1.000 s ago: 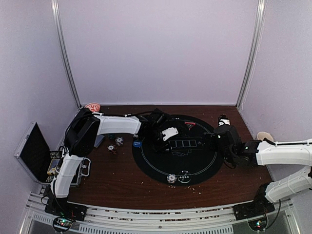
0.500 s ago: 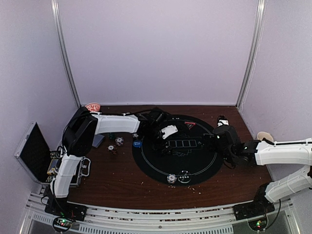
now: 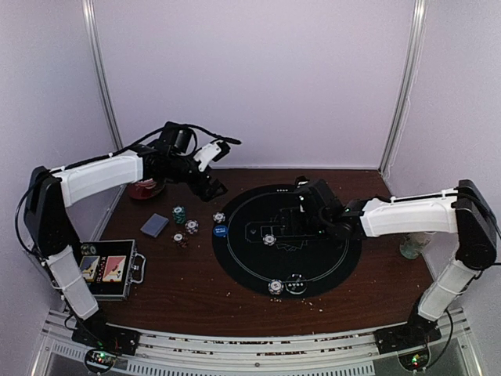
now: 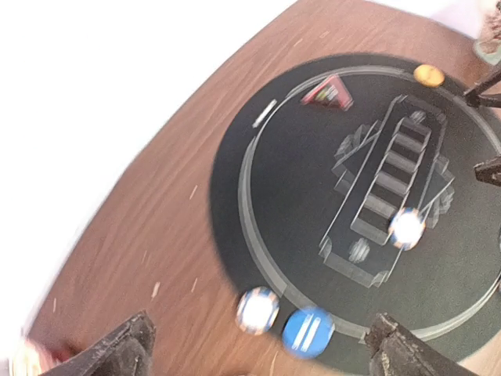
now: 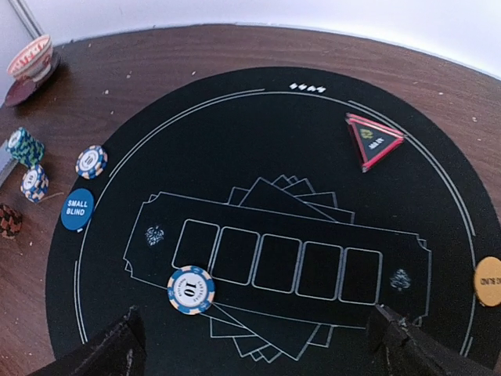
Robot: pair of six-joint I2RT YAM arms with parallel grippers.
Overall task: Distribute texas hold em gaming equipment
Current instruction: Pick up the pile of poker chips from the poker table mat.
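One white chip [image 5: 190,289] now lies on the black mat [image 5: 258,141] by the printed card slots. Left fingers [image 4: 117,352], wide and empty, have pulled away. Right fingers [image 5: 109,348] wide, empty, above it. Teal stack [image 3: 179,213] still undealt on tabletop [image 3: 180,290].

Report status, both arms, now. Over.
Left gripper open, empty, raised far left. Right gripper open, empty, over mat. Ten chip flat on mat, by printed card boxes. Nothing on top of it.

Blurry, but the black mat [image 4: 297,196] has a red triangle marker [image 4: 329,92] and an orange button [image 4: 429,75] by its upper rim. One chip [image 4: 407,227] sits mid-mat. A blue button [image 4: 307,332] and a second chip [image 4: 257,309] hug its lower edge.
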